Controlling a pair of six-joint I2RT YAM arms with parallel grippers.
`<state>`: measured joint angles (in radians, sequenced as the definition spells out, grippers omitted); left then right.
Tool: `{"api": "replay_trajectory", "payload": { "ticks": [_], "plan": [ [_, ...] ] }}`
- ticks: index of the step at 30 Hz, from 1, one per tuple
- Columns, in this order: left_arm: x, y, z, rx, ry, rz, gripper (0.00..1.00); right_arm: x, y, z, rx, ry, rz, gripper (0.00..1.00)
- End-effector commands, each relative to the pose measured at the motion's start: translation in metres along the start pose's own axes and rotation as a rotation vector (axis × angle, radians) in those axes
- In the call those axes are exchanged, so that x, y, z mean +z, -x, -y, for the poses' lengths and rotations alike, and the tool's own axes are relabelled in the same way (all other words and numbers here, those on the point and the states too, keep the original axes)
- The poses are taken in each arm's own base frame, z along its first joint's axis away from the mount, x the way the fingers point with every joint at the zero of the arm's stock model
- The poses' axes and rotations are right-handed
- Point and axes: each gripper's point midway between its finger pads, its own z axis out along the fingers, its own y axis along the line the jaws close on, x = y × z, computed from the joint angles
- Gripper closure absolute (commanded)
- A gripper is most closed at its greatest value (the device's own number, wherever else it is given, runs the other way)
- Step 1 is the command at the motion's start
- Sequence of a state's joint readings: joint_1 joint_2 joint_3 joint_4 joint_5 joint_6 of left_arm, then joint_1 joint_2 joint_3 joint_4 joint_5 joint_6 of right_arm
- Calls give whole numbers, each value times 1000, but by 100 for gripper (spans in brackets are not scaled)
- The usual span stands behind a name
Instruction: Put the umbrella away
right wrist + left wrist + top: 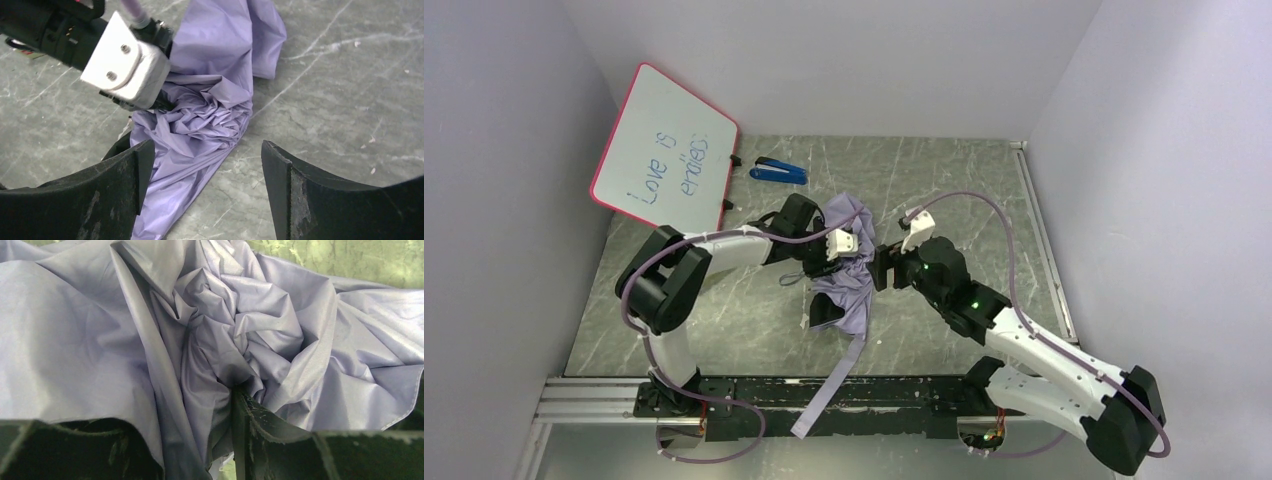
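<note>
Our left hand (195, 445) pinches the bunched umbrella (210, 110) cloth; our right hand (207, 150) stands wide open astride the cloth's edge, bare worktop (340, 100) beside it.

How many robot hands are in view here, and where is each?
2. The left hand is pushed into the umbrella at the scene's centre, with lilac fabric bunched between its fingers. The right hand hovers open just right of that bundle.

Umbrella (859, 300) (crumpled) blocks centre; table (984, 180) right open.
</note>
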<state>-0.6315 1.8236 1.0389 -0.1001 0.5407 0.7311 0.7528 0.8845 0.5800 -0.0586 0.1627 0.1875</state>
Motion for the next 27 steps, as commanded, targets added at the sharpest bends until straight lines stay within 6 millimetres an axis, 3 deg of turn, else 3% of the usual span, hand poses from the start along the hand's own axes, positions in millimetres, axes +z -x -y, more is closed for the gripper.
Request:
{"api": "replay_trajectory", "payload": {
  "ticks": [1, 6, 12, 20, 27],
  "plan": [
    [-4, -16, -13, 119, 79, -76, 65, -4, 6, 7, 66, -70, -37, 19],
    [-6, -17, -15, 171, 106, -83, 65, -1, 14, 37, 132, -168, -19, 16],
    [-7, -13, -11, 264, 121, -66, 66, 20, 21, 64, 234, -44, -74, 16],
    [-8, -17, 2, 370, 164, -64, 67, 57, 45, 78, 206, -21, -100, 15],
    [-13, -17, 16, 497, 204, -34, 70, 98, 51, 66, 158, 138, -193, 11]
  ]
}}
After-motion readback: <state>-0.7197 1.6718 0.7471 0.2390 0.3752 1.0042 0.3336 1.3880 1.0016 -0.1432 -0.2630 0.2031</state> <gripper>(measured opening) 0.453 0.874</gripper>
